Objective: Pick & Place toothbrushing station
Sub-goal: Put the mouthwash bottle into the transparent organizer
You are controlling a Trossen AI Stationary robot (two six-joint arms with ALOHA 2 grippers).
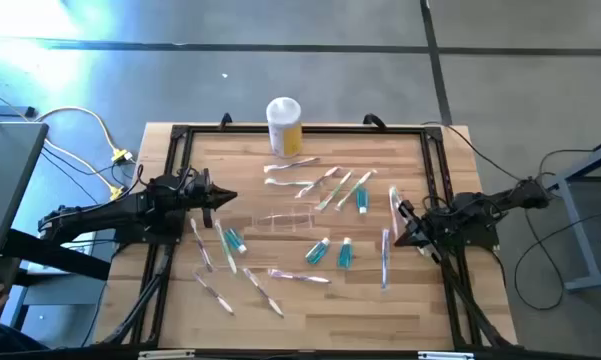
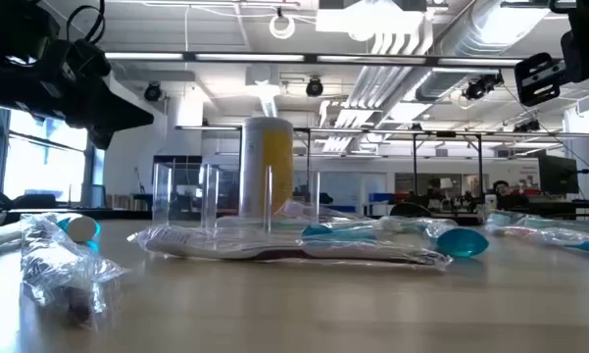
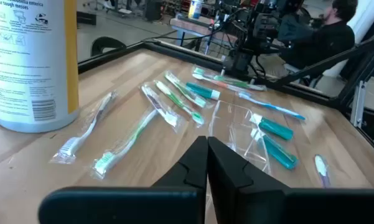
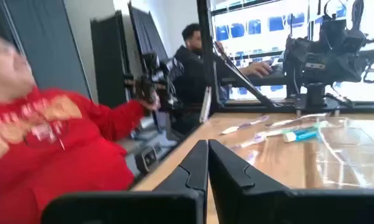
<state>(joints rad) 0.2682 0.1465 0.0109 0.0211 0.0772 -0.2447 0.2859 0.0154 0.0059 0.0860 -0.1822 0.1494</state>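
A: Item nearest the lens, low view: a wrapped toothbrush [image 2: 59,257], lying on the tabletop [image 2: 304,314]. Next entry?

B: Toothbrushing station [image 1: 283,221]: clear plastic container, recorded at mid-tabletop among scattered wrapped toothbrushes and small white-capped teal tubes [image 1: 317,251]. Nothing is held in it, as far as can be made out.

A: Position relative to the claws?

B: Left claw [image 1: 230,198]: closed, nothing gripped, held over the left part of the tabletop. The station is found just ahead of its tips, towards the centre and slightly nearer the front edge. Right claw [image 1: 401,240]: closed, empty, over the right part; the station is noted as farther from it, with several tubes and brushes lying between. The left arm is therefore judged the nearer.

A: Long axis?

B: Entered as running left to right across the tabletop in the high view, roughly in line with the left claw's reach, so one short end faces that claw. A hedge is owed here: the walls are nearly invisible against the wood, and the outline is only probable. In the low view its upright clear walls [image 2: 211,201] are seen in front of the yellow jar [image 2: 268,165].

A: Consequence for the grasp?

B: An opening of the claw, and probably a turn of the wrist, is judged necessary for the narrow width to be spanned.
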